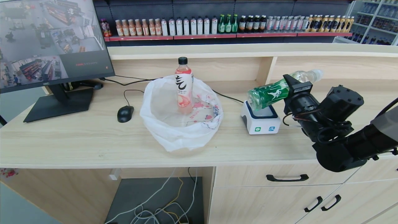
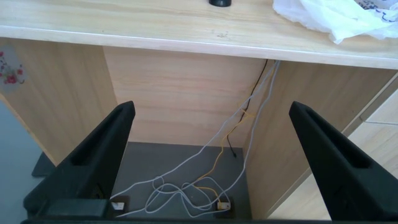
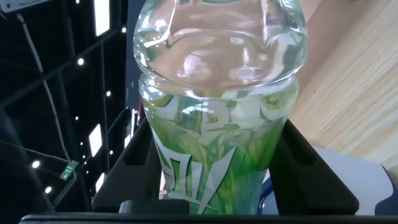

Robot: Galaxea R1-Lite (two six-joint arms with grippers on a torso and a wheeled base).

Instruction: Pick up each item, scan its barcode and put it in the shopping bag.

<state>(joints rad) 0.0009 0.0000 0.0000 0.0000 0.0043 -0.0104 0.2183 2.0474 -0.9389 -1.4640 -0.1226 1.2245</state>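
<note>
Wooden counter point(image 1: 93, 137) carries the scanner point(image 1: 261, 123); the right gripper point(image 1: 291, 88) is clamped on the green bottle point(image 1: 269, 93), lying sideways just above it, bottom toward the shopping bag point(image 1: 174, 133) at left. Lower down, the left gripper point(image 2: 211, 155) hangs spread apart.

Arms and grippers.
We note our right gripper point(image 1: 290, 86) clamped on a green bottle point(image 1: 267, 94), arm stretched forward; left gripper point(image 2: 211, 112) hangs low, jaws spread wide.
</note>
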